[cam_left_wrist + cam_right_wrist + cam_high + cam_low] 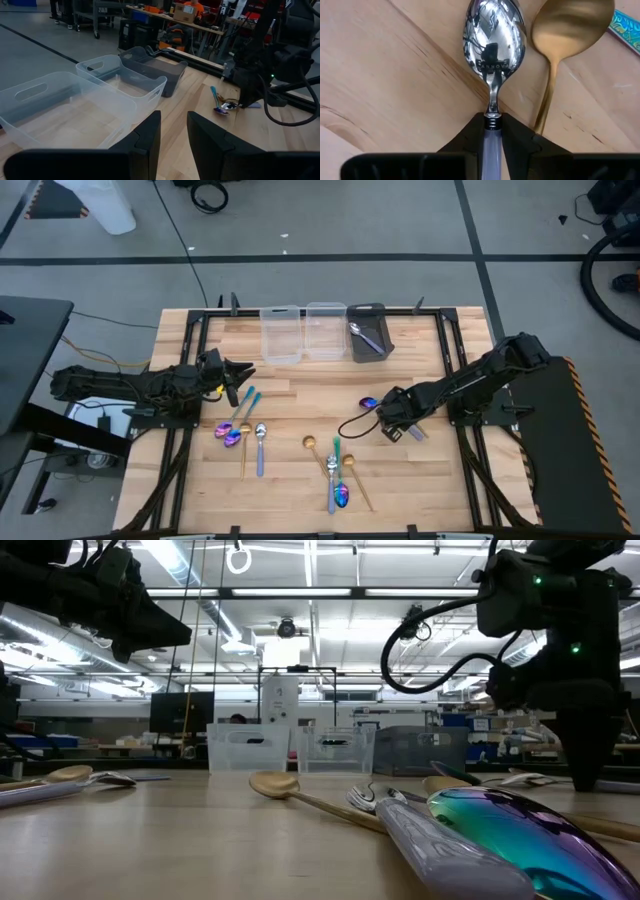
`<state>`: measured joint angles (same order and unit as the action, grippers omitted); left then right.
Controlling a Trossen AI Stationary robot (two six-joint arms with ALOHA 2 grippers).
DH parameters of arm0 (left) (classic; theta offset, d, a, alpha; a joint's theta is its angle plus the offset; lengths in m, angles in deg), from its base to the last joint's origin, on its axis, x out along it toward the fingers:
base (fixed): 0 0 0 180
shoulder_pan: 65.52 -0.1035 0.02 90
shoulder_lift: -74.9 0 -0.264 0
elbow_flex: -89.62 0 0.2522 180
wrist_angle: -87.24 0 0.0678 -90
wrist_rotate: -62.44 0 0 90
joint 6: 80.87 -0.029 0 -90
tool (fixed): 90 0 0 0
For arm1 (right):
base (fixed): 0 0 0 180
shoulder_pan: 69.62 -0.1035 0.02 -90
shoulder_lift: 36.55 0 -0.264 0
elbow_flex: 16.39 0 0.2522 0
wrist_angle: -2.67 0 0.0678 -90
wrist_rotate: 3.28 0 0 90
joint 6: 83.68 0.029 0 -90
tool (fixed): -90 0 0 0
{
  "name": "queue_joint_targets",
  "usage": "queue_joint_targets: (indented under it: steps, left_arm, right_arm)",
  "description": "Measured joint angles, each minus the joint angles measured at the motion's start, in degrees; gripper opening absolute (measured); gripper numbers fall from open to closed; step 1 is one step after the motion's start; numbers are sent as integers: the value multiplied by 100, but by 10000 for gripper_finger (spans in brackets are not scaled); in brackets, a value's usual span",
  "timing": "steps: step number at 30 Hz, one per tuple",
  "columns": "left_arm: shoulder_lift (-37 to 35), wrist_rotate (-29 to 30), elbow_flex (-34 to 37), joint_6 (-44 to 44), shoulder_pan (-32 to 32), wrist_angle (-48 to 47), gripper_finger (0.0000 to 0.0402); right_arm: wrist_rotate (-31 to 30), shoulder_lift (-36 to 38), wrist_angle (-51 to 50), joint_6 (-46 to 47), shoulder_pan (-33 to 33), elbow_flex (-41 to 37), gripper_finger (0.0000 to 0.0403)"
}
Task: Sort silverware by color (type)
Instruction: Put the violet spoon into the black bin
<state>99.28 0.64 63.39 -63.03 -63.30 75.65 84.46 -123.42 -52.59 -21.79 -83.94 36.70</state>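
Observation:
My right gripper (393,427) points down at the table's right middle, shut on a silver spoon (492,35) with a pale handle. A gold spoon (570,25) lies right beside it, with a teal handle (627,27) past that. More silverware lies flat on the wood: an iridescent spoon (368,402), a mixed cluster (335,472), a gold spoon (310,444), a silver spoon (260,442) and iridescent ones (231,432). My left gripper (173,135) hovers open over the table's left side, with nothing between its fingers. My right gripper pinches the silver spoon's pale handle (492,142) between its two fingers, just behind the neck where the metal begins. The fingers come from above, pointing down, one on each side of the handle. The spoon's bowl lies on the table, hollow side down.
Two clear bins (282,332) (325,330) and a dark grey bin (368,348) holding a silver utensil stand in a row at the far edge. A black frame rail (450,350) borders the board. Bare wood lies between the bins and the silverware.

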Motion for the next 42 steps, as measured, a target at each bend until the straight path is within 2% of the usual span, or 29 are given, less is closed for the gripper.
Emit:
queue_joint_targets:
  steps: [6, 18, 42]
  left_arm:
    - [0, 0, 0, 0, 0, -48, 102]
    - [0, 0, 0, -6, 0, -57, 102]
    - [0, 0, 0, -2, -1, -42, 102]
  right_arm:
    - [56, 399, -44, 107, 66, 97, 59]
    - [-7, 653, 41, 83, 149, 99, 58]
    - [396, 665, 1421, -261, 523, 116, 60]
